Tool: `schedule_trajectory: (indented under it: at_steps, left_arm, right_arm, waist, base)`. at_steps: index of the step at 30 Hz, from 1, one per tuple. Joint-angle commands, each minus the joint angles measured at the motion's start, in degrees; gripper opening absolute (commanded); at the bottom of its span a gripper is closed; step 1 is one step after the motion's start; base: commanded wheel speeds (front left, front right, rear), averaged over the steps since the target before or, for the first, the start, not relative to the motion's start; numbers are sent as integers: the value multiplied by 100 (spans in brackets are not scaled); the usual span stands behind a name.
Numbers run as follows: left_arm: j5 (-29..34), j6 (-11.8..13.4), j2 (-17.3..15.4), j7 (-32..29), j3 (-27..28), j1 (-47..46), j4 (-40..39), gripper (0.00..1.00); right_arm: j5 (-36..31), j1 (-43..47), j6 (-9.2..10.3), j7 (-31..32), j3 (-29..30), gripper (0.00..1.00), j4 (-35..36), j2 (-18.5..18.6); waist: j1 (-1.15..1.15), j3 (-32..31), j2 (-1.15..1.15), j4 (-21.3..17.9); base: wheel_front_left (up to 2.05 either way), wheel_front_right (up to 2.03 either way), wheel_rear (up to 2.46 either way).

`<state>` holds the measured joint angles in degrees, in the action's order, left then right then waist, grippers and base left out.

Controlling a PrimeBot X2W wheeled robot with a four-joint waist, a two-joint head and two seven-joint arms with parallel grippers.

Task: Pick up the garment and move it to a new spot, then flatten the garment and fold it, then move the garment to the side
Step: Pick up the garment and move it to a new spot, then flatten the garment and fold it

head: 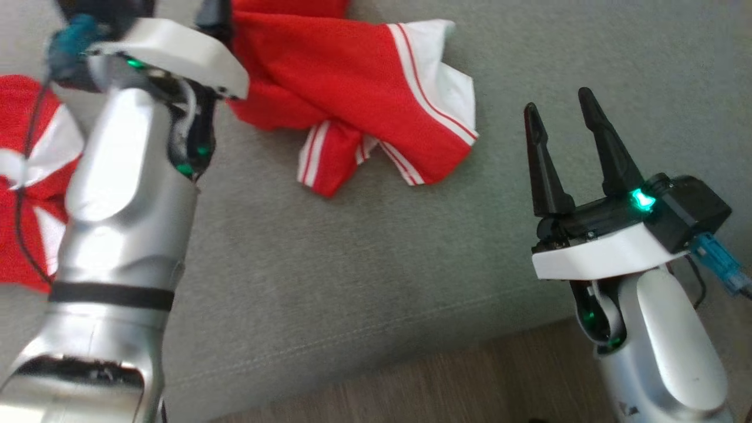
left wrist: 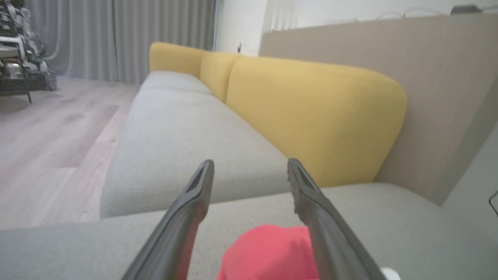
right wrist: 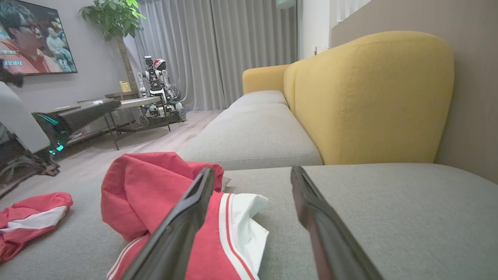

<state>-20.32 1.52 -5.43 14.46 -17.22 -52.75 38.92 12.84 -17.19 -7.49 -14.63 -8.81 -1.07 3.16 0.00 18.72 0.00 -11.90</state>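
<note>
Second red-and-white cloth (head: 14, 97) lying far left on grey sofa seat (head: 352, 264), partly hidden behind left arm (head: 123, 194). Left gripper (left wrist: 251, 163) hovering over red garment (head: 352, 76), jaws standing apart, nothing pinched. Garment lying crumpled top centre on the seat, white-striped hem pointing right. Right gripper (head: 559, 101) hanging well right of it, jaws spread, gripping nothing.

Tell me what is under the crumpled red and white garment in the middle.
The garment lies on the grey sofa seat. Its own folds cover whatever else might be beneath.
</note>
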Motion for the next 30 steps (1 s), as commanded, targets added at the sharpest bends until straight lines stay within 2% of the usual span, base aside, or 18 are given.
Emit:
schedule_trajectory:
  at_steps: [1, 6, 7, 13, 17, 22, 25, 30]
  left_arm:
    - [21, 17, -181, 51, 344, 112, -501, 100]
    - [194, -47, -132, 52, 738, 992, -1490, 100]
    - [194, -47, -132, 52, 738, 992, -1490, 100]
    - [487, -267, -36, 53, 1008, 2468, -2367, 100]
    - [518, -364, 175, 53, 1289, 3562, -2872, 100]
    - [411, -258, 250, 53, 1208, 4201, -3204, 100]
    - [199, -71, 253, 53, 1042, 4329, -3353, 100]
    - [273, -29, 254, 53, 788, 4394, -3446, 100]
  right_arm:
    - [-69, -102, 0, -37, -54, 100, 145, -28]
    - [-254, 37, 0, -37, -14, 100, 40, -28]
    - [-254, 37, 0, -37, -14, 100, 40, -28]
    - [-594, 263, 0, -37, 19, 100, -174, -28]
    - [-785, 487, 0, -37, 87, 100, -373, -28]
    - [-870, 645, 0, -37, 206, 100, -503, -28]
    - [-926, 677, 0, -37, 229, 100, -559, -28]
    - [-1057, 625, 0, -37, 272, 100, -690, -28]
  waist:
    - [0, -147, 0, 214]
    - [0, -374, 0, 615]
    - [0, -374, 0, 615]
    - [0, -683, 0, 1042]
    - [0, -920, 0, 1305]
    - [0, -1084, 0, 1475]
    - [0, -1111, 0, 1534]
    - [0, -1040, 0, 1642]
  base:
    - [0, 0, 0]
    - [0, 0, 0]
    - [0, 0, 0]
    - [0, 0, 0]
    - [0, 0, 0]
    - [0, 0, 0]
    - [0, 0, 0]
    - [0, 0, 0]
